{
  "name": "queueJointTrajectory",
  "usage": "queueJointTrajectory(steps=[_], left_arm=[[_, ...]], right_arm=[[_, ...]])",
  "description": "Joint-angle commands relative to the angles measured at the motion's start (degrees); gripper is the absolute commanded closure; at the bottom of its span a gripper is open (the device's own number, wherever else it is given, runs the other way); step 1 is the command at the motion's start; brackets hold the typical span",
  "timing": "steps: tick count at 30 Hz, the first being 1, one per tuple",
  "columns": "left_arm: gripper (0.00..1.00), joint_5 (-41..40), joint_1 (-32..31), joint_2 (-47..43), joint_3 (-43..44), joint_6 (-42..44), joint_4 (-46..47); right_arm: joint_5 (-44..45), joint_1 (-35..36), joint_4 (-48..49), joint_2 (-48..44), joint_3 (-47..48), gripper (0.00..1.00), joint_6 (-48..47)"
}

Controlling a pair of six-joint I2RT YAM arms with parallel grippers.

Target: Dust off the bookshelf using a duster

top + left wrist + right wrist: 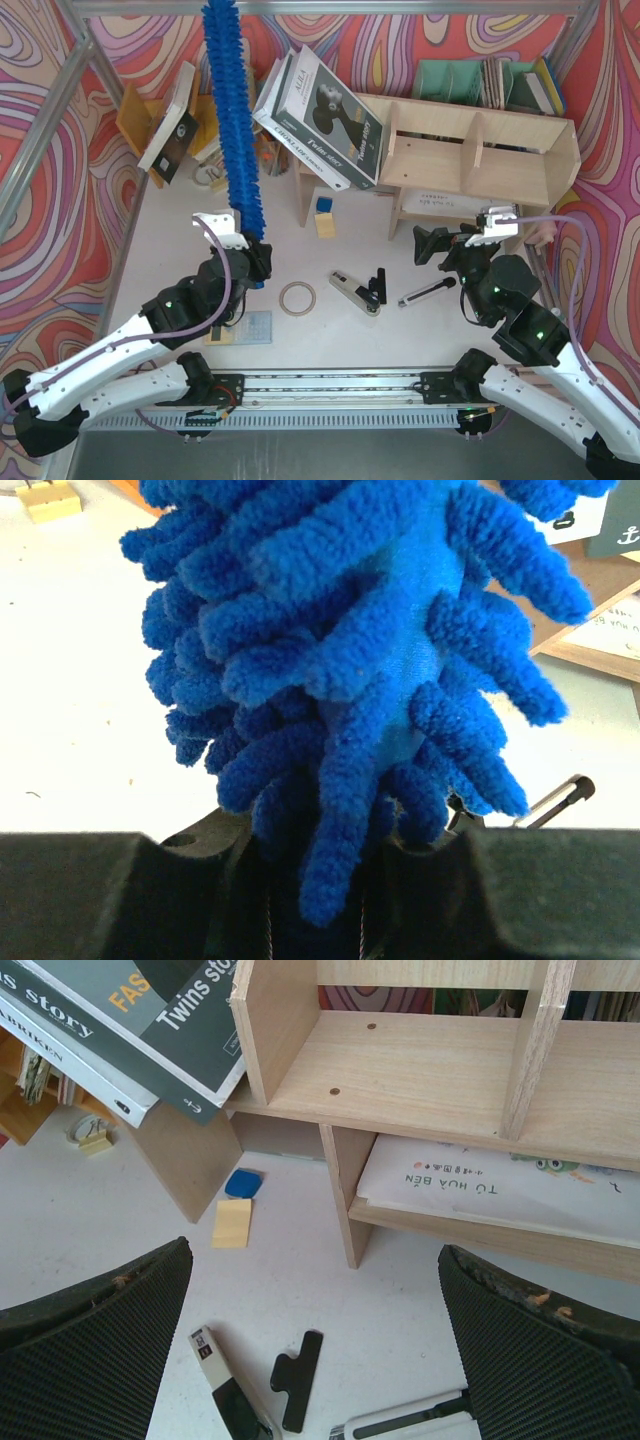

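Observation:
The bright-blue fluffy duster (pixel 235 120) stands up from my left gripper (pixel 255 258), its tip near the back wall, left of the bookshelf. In the left wrist view the duster (pixel 350 660) fills the frame and my left gripper (pixel 330 880) is shut on its base. The pale plywood bookshelf (pixel 470 150) stands at the back right, with leaning books (pixel 320 120) at its left end. My right gripper (pixel 430 245) is open and empty, raised in front of the bookshelf (pixel 420 1060). Its fingers (pixel 90 1330) stand wide apart in the right wrist view (pixel 315 1350).
On the table lie a tape ring (pixel 297 297), a utility knife (pixel 355 292), a black clip (pixel 379 285) and a stapler (pixel 428 291). A yellow block (pixel 325 222) and a blue block (pixel 323 204) lie by the shelf. An orange-brown rack (pixel 150 120) stands back left, a green file holder (pixel 460 78) behind the shelf.

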Motion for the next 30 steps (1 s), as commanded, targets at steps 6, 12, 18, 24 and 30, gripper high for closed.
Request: queueJointTrajectory(steps=[6,12,18,24,30], left_arm=[[1.0,1.3,2.5,-0.3,-2.0,-4.8,0.1],[1.0,6.7,3.3,4.1,-1.4,-6.3,3.3],[1.0,12.1,3.4,11.8,1.0,-6.6,4.5],[1.0,14.2,3.4,13.9,1.1,-6.8,7.7],[1.0,12.4,3.4,10.4,1.7,-6.3,5.4]], right_arm=[[0.1,0.2,1.1,0.2,0.1,0.01,0.2],[0.0,0.2,1.0,0.5,0.1,0.01,0.3],[0.2,0.2,0.7,0.2,0.1,0.01,0.3],[0.4,0.2,0.8,-0.3,0.0,0.01,0.4],[0.3,0.2,0.6,-0.3,0.1,0.01,0.4]])
